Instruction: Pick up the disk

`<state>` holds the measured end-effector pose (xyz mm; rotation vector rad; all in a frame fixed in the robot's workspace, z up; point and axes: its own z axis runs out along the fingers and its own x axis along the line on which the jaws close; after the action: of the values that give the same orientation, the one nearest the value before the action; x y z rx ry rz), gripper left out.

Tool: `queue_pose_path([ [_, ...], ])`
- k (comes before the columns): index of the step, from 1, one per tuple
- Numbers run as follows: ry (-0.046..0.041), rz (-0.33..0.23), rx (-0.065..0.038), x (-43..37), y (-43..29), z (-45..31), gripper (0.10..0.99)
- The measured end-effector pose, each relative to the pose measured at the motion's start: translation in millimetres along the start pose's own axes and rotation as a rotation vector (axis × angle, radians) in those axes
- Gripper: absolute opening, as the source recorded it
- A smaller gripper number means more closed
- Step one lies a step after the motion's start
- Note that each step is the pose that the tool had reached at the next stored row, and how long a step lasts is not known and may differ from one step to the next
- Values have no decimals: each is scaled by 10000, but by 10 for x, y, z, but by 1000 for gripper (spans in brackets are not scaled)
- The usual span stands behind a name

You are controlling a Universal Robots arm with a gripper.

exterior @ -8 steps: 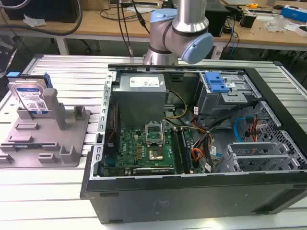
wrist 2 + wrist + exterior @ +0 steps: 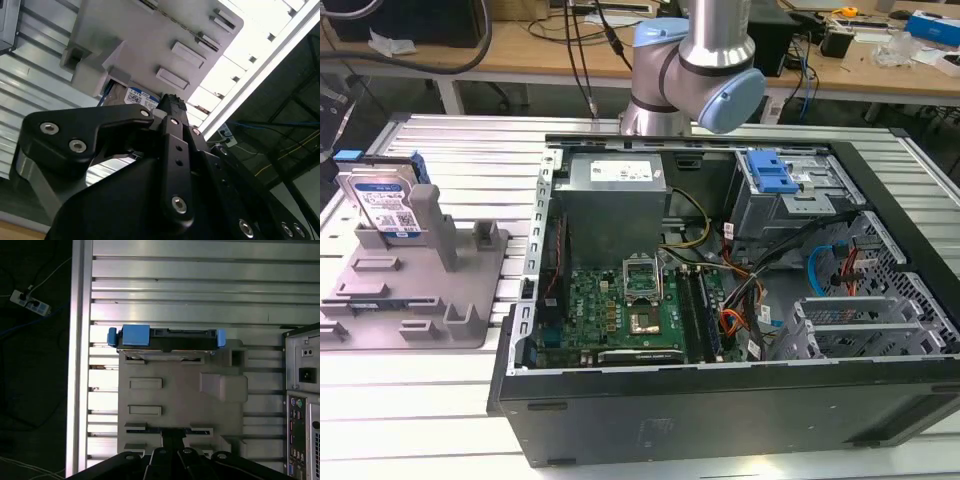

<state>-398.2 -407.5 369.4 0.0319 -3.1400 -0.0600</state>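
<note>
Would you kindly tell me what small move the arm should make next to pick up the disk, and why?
Probably shift the gripper across the grey fixture toward the disk: the disk stands on edge at the fixture's end, and the gripper is over the opposite end.

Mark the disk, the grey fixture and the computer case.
disk (image 2: 385, 205): exterior view, on its labelled face.
grey fixture (image 2: 425, 295): exterior view, on its flat base.
computer case (image 2: 720, 415): exterior view, on its near outer wall.
</note>
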Motion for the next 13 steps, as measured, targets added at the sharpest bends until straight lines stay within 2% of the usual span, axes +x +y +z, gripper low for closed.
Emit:
queue_pose_path([
  [2, 12, -303, 0, 1, 0, 0, 106],
  [3, 38, -967, 0, 0, 0, 0, 106],
  [6, 79, -2079, 1, 0, 0, 2, 106],
  [7, 104, -2716, 1, -1, 0, 2, 106],
  [10, 160, -4170, 2, -1, 0, 2, 106],
  [12, 174, -4524, 2, -1, 0, 2, 106],
  [13, 192, -5020, 2, -1, 0, 2, 106],
])
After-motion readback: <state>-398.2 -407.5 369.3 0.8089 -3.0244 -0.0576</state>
